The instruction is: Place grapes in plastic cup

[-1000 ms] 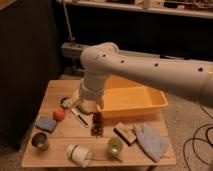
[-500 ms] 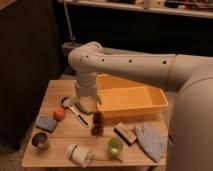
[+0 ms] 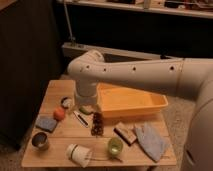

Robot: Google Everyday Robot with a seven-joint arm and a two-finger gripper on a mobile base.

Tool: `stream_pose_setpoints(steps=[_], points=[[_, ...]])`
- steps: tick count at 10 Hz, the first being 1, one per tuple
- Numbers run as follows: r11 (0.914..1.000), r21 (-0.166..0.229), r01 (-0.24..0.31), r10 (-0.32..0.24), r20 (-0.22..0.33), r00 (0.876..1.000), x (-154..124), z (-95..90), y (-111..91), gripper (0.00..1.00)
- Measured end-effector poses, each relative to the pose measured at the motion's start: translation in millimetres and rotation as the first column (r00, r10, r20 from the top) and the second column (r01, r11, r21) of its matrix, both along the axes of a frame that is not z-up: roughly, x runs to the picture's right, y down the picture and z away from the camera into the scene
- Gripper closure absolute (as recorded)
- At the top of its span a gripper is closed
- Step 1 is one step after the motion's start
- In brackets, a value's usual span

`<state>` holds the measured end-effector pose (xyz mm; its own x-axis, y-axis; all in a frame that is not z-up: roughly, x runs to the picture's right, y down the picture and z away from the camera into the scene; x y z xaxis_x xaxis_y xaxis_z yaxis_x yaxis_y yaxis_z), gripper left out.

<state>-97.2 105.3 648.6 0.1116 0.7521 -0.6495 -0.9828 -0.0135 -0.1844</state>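
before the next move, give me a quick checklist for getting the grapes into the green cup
1. Grapes in view, lying free on the wooden table: ok
2. Light-green plastic cup upright near the front edge: ok
3. Gripper above the grapes: not ok, it hangs high behind them, beside the orange tray
4. Way from grapes to cup open: ok
5. Tipped white cup apart from the green one: ok
6. Cup empty: cannot tell

gripper (image 3: 86, 108) over table (image 3: 53, 93) just behind grapes (image 3: 97, 123), tray (image 3: 150, 106) to its right, plastic cup (image 3: 115, 146) before grapes
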Motion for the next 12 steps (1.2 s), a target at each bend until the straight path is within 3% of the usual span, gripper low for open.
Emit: stream_pose_setpoints(steps=[1,3,6,9,12], points=[[0.9999,0.005,-0.016,0.016,-0.027,1.0,1.2,4.1,11.6,0.2],[0.9994,0.014,-0.033,0.034,-0.09,0.995,12.9,29.5,29.6,0.2],[0.9989,0.003,-0.048,0.048,-0.168,0.985,24.9,78.9,52.4,0.2],[0.9968,-0.008,-0.08,0.076,-0.209,0.975,41.2,113.0,64.1,0.2],[0.9952,-0.013,-0.097,0.092,-0.198,0.976,48.4,133.4,70.9,0.2]])
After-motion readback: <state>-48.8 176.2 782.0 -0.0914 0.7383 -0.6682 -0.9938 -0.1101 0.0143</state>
